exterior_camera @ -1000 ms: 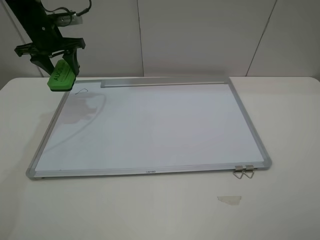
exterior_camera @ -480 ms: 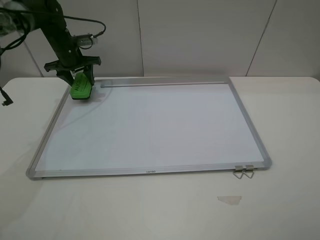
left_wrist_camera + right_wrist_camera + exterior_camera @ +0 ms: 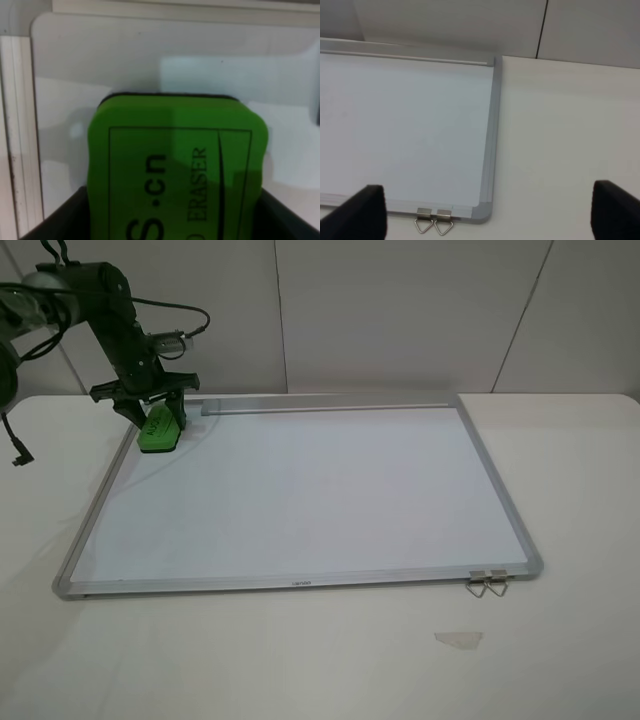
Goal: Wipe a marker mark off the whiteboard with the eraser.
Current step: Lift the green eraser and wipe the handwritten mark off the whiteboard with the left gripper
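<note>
The whiteboard (image 3: pixel 300 490) lies flat on the table, its silver tray strip (image 3: pixel 325 405) along the far edge. My left gripper (image 3: pixel 157 420) is shut on the green eraser (image 3: pixel 160 430), which presses on the board's far left corner. The left wrist view shows the eraser (image 3: pixel 175 165) filling the frame over the white surface (image 3: pixel 100 65). The marker mark is hidden, no scribble shows on the board. In the right wrist view the board's near right corner (image 3: pixel 485 212) appears, with my right gripper's dark fingertips (image 3: pixel 362 212) far apart at the frame's corners and nothing between them.
Two metal wire hooks (image 3: pixel 487 583) hang off the board's near right edge and appear as triangular hooks (image 3: pixel 434 222) in the right wrist view. A small scrap of clear tape (image 3: pixel 460 639) lies on the white table in front. A cable (image 3: pixel 15 445) trails beside the left arm.
The left gripper came down with the eraser from above the far left corner onto the board and slid slightly nearer. The scribble seen a second ago no longer shows.
</note>
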{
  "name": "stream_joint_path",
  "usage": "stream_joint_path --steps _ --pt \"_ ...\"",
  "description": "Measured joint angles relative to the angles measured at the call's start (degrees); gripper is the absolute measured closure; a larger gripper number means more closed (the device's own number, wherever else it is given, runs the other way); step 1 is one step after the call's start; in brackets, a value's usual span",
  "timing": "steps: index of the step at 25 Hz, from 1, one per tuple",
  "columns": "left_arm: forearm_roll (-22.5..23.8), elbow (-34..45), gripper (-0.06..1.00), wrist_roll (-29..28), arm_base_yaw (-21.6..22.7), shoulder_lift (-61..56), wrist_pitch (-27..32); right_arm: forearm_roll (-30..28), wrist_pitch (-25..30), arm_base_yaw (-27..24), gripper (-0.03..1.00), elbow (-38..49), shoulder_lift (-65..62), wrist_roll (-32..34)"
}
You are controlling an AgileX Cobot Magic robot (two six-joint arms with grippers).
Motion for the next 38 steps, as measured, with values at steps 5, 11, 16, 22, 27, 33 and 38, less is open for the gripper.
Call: stream_joint_path --steps 5,11,16,22,27,33,38 --pt "0.00 -0.59 0.35 -0.13 0.10 0.53 0.00 0.00 0.00 0.00 0.15 0.00 0.00 0.00" --pt "-2.43 -0.66 0.35 -0.13 0.51 0.59 0.06 0.00 0.00 0.00 0.15 0.00 0.00 0.00" --pt "-2.95 -0.71 0.35 -0.13 -0.07 0.59 0.06 0.00 0.00 0.00 0.15 0.00 0.00 0.00" --pt "-0.64 -0.71 0.35 -0.55 -3.52 0.59 0.06 0.00 0.00 0.00 0.15 0.00 0.00 0.00" --pt "1.27 -0.71 0.35 -1.51 -4.27 0.59 0.06 0.00 0.00 0.00 0.15 0.00 0.00 0.00" --pt "2.01 -0.71 0.35 -2.39 -3.90 0.63 0.06 0.00 0.00 0.00 0.15 0.00 0.00 0.00" --pt "1.35 -0.71 0.35 -3.18 -1.53 0.65 0.06 0.00 0.00 0.00 0.15 0.00 0.00 0.00"
